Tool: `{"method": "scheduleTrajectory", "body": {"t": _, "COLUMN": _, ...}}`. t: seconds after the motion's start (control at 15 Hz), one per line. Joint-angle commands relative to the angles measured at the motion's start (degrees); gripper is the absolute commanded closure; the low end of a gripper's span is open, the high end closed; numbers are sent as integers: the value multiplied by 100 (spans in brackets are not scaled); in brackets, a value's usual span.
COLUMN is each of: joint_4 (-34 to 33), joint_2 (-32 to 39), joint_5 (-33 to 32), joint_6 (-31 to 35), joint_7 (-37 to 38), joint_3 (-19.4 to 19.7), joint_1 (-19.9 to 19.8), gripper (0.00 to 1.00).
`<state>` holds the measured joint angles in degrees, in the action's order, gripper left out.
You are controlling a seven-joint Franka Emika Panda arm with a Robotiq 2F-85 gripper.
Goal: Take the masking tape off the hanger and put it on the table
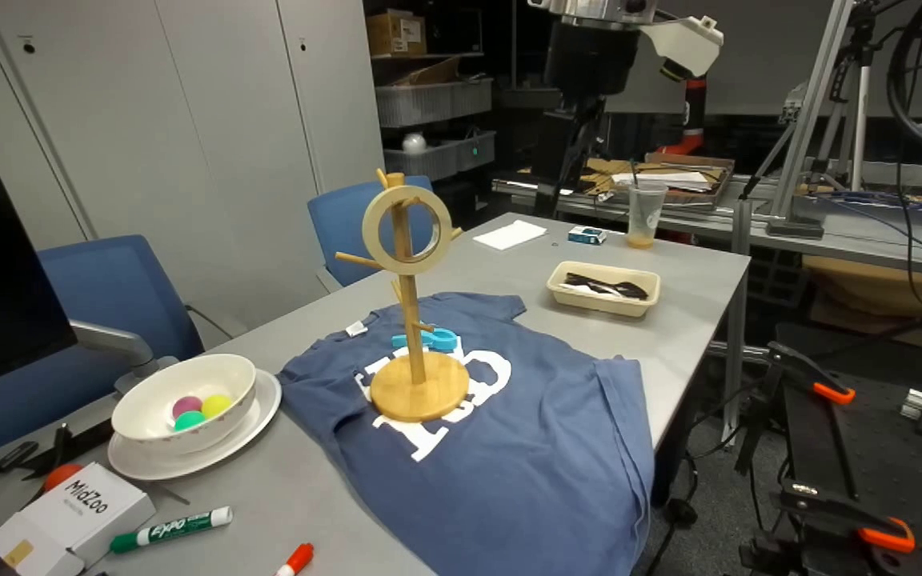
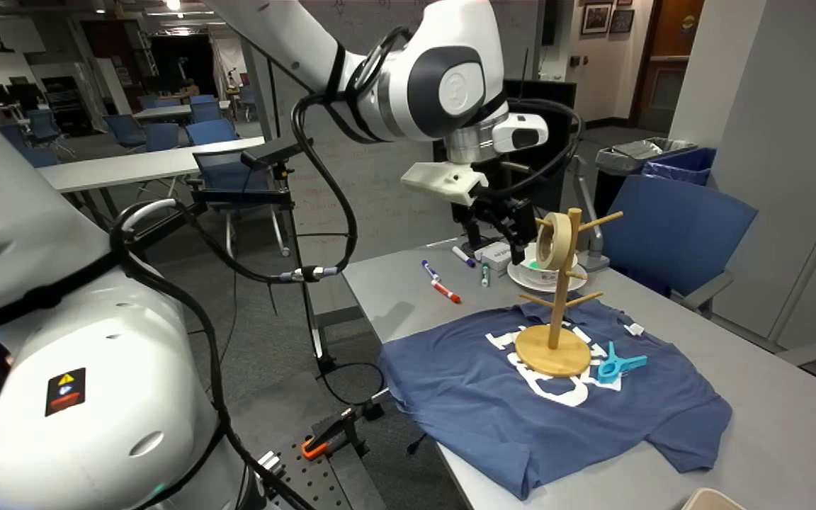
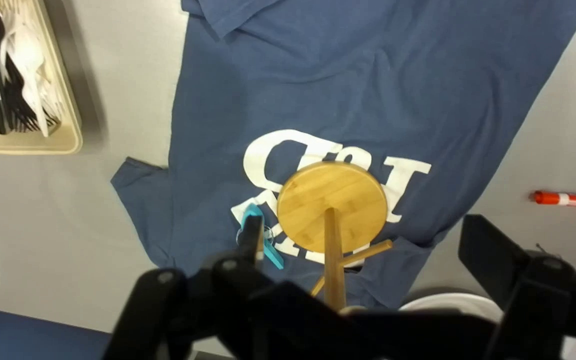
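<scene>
In an exterior view the masking tape (image 1: 370,230) is up on the hanger (image 1: 410,308), slung over a peg near the top, with the post showing right through the hole. The hanger stands upright, its round base parked on a blue T-shirt (image 1: 533,448) that covers a good chunk of the desk (image 1: 293,472). There's a light-blue clamp (image 1: 439,339) on the shirt just beside the base, a white bowl (image 1: 150,398) with some balls (image 1: 188,420) in it sitting on a plate (image 1: 266,417), and beyond the shirt a beige tray (image 1: 601,303) of black and white cutlery (image 1: 629,290). The jaws are dark on dark up top there, so no way to tell how far apart they are from that angle. In an exterior view the white arm (image 2: 457,88) reaches in over the desk, a few markers (image 2: 446,292) lie toward the far end, and the jaws hang near the tape (touching or not, honestly can't tell). In the wrist view the jaws are clearly set wide, one either side of the hanger's post, with the base and shirt below and the clamp partly hidden behind one of them. A bit of beige curve peeks out by the post's upper part, too blurry to say if it's the tape.
</scene>
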<state>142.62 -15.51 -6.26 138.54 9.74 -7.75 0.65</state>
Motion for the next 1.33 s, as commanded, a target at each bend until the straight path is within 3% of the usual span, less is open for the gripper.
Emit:
{"method": "scheduleTrajectory", "body": {"t": 0.0, "joint_4": 176, "joint_2": 127, "joint_5": -166, "joint_6": 800, "joint_7": 460, "joint_3": -96, "joint_1": 16, "gripper": 0}}
{"method": "scheduleTrajectory", "body": {"t": 0.4, "joint_4": 434, "joint_2": 409, "joint_5": -670, "joint_6": 2217, "joint_7": 1156, "joint_3": -179, "joint_1": -217, "gripper": 0}}
{"method": "scheduleTrajectory", "body": {"t": 0.47, "joint_4": 334, "joint_2": 354, "joint_5": -376, "joint_6": 1752, "joint_7": 818, "joint_3": -87, "joint_1": -48, "gripper": 0}}
{"method": "scheduleTrajectory", "body": {"t": 0.87, "joint_4": 403, "joint_2": 424, "joint_5": -492, "joint_6": 2068, "joint_7": 960, "joint_3": -96, "joint_1": -119, "gripper": 0}}
{"method": "scheduleTrajectory", "body": {"t": 1.27, "joint_4": 302, "joint_2": 706, "joint_5": -1616, "joint_6": 2410, "joint_7": 2011, "joint_3": -338, "joint_1": -491, "gripper": 0}}
